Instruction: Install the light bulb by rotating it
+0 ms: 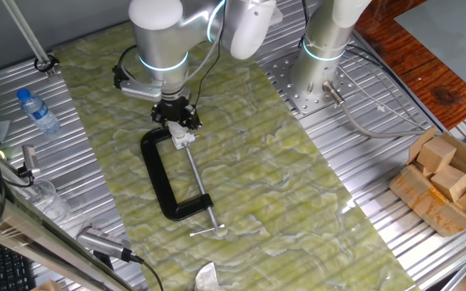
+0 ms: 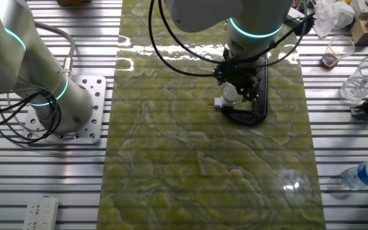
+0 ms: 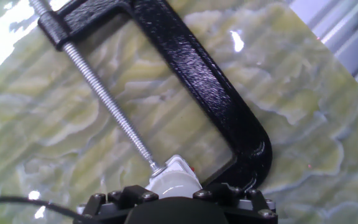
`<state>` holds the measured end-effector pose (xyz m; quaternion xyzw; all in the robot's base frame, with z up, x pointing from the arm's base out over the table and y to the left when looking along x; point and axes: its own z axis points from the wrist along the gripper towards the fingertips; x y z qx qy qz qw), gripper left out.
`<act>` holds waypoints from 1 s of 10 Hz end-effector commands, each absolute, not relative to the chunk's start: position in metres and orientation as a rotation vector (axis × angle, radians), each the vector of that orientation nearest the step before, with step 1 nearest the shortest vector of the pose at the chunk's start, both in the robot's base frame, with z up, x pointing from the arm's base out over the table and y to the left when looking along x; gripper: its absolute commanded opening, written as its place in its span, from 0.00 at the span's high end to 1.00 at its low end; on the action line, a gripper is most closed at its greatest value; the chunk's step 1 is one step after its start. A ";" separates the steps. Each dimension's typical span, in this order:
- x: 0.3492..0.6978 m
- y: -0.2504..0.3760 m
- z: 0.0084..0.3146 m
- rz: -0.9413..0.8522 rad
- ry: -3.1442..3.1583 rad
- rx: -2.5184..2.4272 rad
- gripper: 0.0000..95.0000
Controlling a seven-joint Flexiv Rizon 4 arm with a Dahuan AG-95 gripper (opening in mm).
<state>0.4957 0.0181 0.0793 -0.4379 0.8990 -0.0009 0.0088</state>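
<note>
Directly beneath end effector (image 3: 176, 202), light bulb (image 3: 173, 182), fingers hidden, open or shut unclear

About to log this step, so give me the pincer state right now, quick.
Pincer: down on the light bulb at the end of the black C-clamp; fingers hidden, so open or shut cannot be told.

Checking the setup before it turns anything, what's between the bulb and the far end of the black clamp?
The long steel screw spans that gap, running from the bulb up to the clamp's far end. The hand view shows it best.
</note>
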 end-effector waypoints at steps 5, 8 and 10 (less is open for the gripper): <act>0.496 0.018 0.079 -0.019 2.729 -1.495 0.40; 0.496 0.018 0.079 -0.017 2.698 -1.549 0.40; 0.496 0.018 0.079 -0.020 2.683 -1.577 0.40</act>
